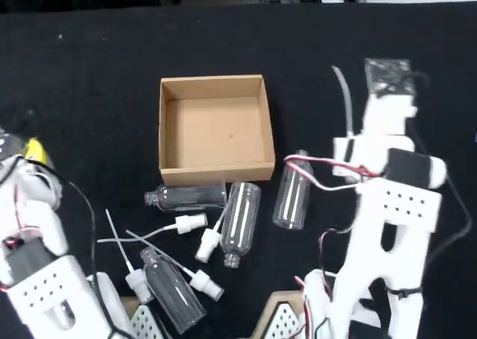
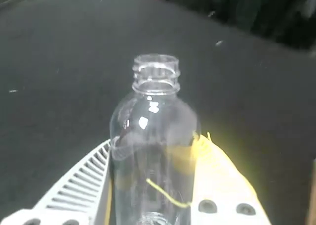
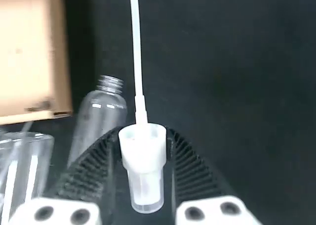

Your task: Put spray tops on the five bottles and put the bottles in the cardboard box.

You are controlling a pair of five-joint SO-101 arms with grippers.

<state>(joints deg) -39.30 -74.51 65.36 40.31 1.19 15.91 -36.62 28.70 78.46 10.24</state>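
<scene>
Right end effector (image 3: 143, 141) pinches a spray top (image 3: 143, 158), left end effector (image 2: 155, 151) a bare bottle (image 2: 154, 111); cardboard box (image 1: 215, 173) empty, nothing capped yet, I think.

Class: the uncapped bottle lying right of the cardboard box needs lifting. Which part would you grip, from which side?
Probably the straight mid-body of the bottle, from above, closing across its width: it lies on its side with bare table either side, and the neck narrows.

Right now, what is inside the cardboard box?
In the high view, the cardboard box holds nothing: its bare brown floor is in plain sight. Its near wall covers a thin strip of floor right behind it, so that strip cannot be checked.
</scene>
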